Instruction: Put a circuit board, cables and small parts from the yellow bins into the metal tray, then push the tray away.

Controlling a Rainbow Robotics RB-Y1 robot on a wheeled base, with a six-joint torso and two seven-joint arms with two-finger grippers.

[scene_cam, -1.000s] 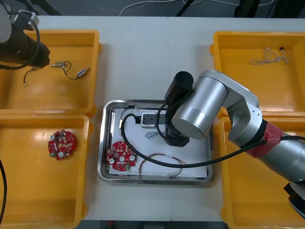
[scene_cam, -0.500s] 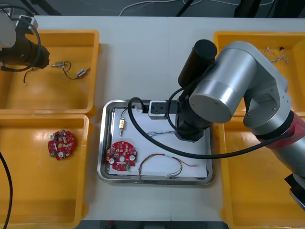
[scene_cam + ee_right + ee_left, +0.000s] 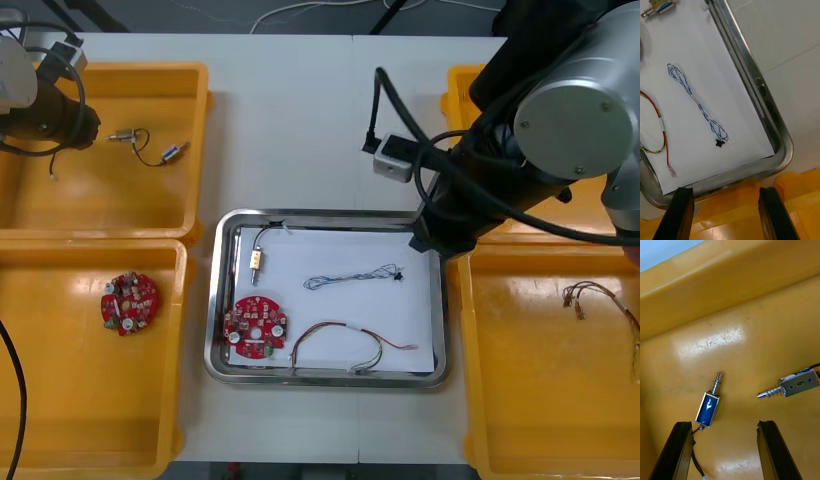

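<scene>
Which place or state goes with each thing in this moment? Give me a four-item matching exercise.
Things:
1. twisted blue and white cable
2. red and yellow cable
3. left gripper
4. right gripper

Places or states:
A. beside the circuit board, along the metal tray's near edge
B. open, over the tray's right edge, by a right yellow bin
C. mid-tray, on the white inside
D. open, above two small metal parts in the far left yellow bin

Pairs: 1-C, 2-A, 3-D, 4-B
</scene>
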